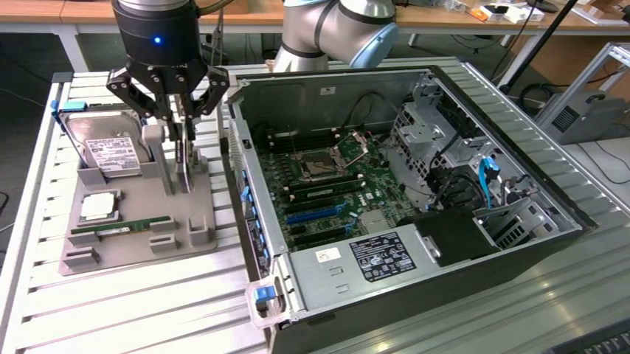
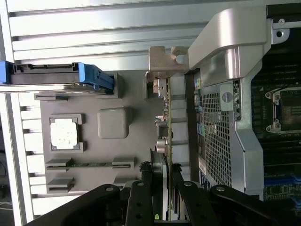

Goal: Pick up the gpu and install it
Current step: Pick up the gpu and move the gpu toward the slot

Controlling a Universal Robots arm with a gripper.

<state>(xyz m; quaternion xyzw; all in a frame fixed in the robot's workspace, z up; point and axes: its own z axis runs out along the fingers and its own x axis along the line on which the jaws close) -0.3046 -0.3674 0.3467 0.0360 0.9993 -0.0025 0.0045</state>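
Gripper point(image 1: 172, 156) is at the upper left of the exterior view, jaws closed on the upright gpu point(image 1: 183, 177) in its gray tray point(image 1: 128, 254).

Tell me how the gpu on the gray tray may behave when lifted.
The gpu looks stiff, being a flat board with a metal bracket. Standing on its thin edge, it could tip sideways. Its bare components seem fragile.
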